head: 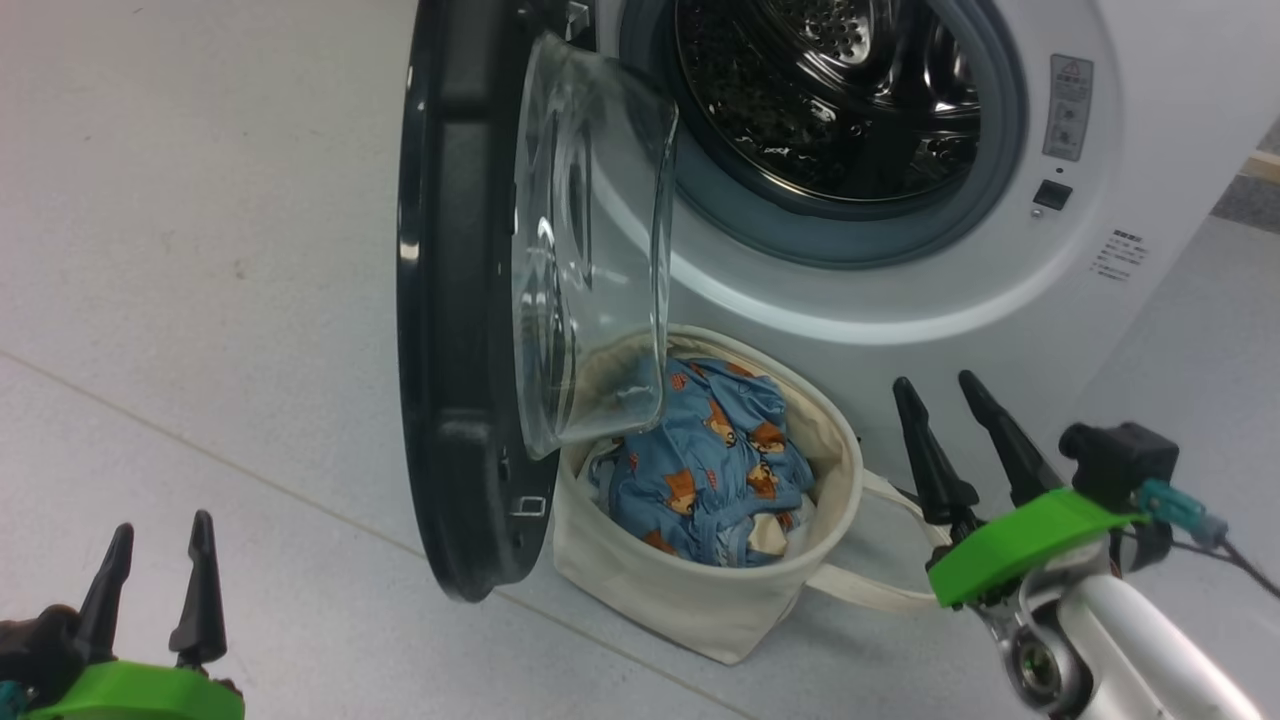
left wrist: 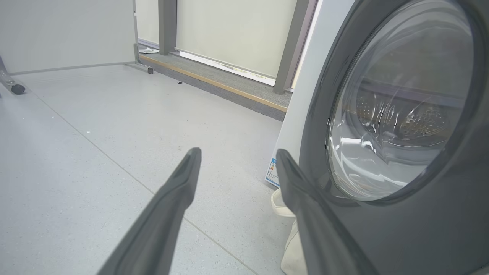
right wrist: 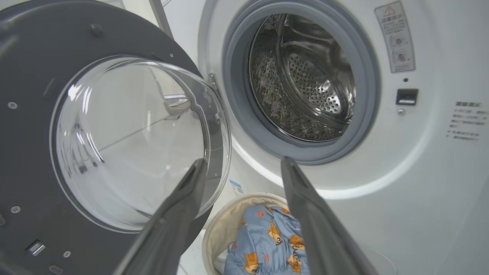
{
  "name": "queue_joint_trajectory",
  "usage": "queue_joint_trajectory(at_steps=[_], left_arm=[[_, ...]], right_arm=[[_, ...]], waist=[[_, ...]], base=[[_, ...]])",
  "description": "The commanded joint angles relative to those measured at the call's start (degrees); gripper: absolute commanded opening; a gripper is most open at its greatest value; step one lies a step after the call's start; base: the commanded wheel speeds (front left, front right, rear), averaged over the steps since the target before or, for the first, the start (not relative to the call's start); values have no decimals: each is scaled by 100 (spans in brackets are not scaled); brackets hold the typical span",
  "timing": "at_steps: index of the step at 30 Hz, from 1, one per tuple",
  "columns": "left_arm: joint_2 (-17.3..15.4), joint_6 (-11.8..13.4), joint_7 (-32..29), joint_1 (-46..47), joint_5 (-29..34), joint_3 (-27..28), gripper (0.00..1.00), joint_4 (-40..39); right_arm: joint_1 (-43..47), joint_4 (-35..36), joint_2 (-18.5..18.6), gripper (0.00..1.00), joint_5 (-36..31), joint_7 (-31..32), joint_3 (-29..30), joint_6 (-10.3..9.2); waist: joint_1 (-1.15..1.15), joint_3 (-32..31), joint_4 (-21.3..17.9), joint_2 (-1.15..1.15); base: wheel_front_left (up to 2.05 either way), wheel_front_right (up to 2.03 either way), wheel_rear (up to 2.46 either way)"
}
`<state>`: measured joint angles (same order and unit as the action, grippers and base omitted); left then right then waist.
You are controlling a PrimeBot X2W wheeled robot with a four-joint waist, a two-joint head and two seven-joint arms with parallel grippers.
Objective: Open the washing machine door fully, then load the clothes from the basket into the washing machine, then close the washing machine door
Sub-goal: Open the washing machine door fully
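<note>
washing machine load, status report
Left gripper and right gripper open, empty. Washing machine door open; clothes in basket. Door's glass bowl overhangs basket's left rim.

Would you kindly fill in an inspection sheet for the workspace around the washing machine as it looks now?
Surface: pale grey floor with thin seams.
Job's things: washing machine door swung open, its glass bowl overhanging the basket; basket stands on the floor before the washing machine; clothes lie in the basket; the visible part of the drum holds no clothes.
Clutter: a pale scrap on the ledge by the window.
Grippers: left gripper open, empty, over the floor; right gripper open, empty, right of the basket.
Cables: dark cable from the right wrist's teal plug.
Surroundings: window wall; white panel on castors.
</note>
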<state>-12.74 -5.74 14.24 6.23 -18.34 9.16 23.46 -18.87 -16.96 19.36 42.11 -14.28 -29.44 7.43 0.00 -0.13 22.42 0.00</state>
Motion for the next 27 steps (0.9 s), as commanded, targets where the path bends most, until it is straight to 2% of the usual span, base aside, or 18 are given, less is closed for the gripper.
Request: queue_joint_trajectory(at_steps=[1,5,9,27], left_arm=[[-171,28,58,162,-41,215,100,-193],[-176,34,62,142,-46,214,100,-228],[-178,11,66,155,-47,163,100,-255],[-190,38,74,159,61,69,100,-236]], right_arm=[[40,213,-69,100,-259,-66,124,6],[522,630,-532,100,-1312,-70,850,6],[848,848,-791,100,-1784,-71,1141,6],[934,698,-917,100,-1845,-72,1170,6]], waist=[[0,5,-19,0],[0,10,-71,0],[0,-19,-105,0],[0,-92,-129,0]], base=[[0,0,0],[0,0,0],[0,0,0],[0,0,0]])
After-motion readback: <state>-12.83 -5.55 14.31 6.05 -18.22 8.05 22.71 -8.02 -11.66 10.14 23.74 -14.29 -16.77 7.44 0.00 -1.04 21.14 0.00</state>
